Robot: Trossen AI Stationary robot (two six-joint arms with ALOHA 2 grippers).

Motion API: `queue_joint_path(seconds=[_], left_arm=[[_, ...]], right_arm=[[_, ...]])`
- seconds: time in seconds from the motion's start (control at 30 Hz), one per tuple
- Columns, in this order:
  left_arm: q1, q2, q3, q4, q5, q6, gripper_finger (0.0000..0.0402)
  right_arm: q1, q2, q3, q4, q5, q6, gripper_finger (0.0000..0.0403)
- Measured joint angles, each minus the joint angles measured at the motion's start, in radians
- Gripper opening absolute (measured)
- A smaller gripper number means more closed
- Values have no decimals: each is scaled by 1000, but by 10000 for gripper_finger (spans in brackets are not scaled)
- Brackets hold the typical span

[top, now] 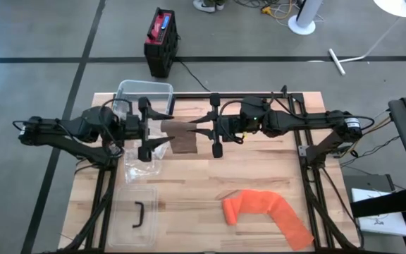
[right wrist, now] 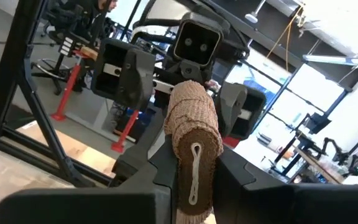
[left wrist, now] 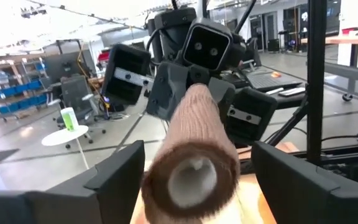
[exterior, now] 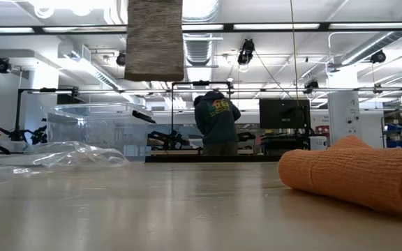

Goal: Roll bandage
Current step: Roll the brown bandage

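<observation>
Brown bandage roll (top: 182, 135) held above the bench (top: 259, 176), long axis three-to-nine. Right pincer (top: 204, 132) clamped on its three o'clock end; left pincer (top: 154, 131) spread wide around the nine o'clock end, gripping nothing.

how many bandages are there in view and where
2. A brown bandage is up off the table between the two grippers, clamped in the right gripper. An orange bandage lies on the table near its right front corner.
</observation>
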Motion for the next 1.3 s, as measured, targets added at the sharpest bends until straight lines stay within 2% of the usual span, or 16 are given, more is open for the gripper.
queue_joint_path(seconds=[0.13, 0.23, 0.53, 0.7, 0.8, 1.0, 1.1, 1.2, 1.3], left_arm=[[0, 11, 0, 16, -12, 7, 257], [1, 11, 0, 24, -13, 9, 218], [-1, 7, 0, 23, -33, 6, 45], [0, 5, 0, 20, 3, -9, 36], [0, 5, 0, 18, 5, -14, 58], [1, 3, 0, 6, 4, -53, 185], [1, 2, 0, 5, 1, -111, 235], [2, -2, 0, 2, 30, -183, 269], [2, -15, 1, 6, 81, -225, 285]], right_arm=[[1, 0, 0, -9, -10, 28, 52], [1, 0, 0, -11, -29, 55, 51], [7, 1, 0, -8, -63, 62, 51], [10, 1, 0, -17, -80, 22, 53], [11, 1, 0, -20, -82, -28, 51], [12, 1, 0, -18, -87, -144, 51], [12, 1, 0, -15, -89, -229, 51], [13, 0, 0, -11, -94, -289, 50], [14, 0, 0, -3, -96, -325, 50]])
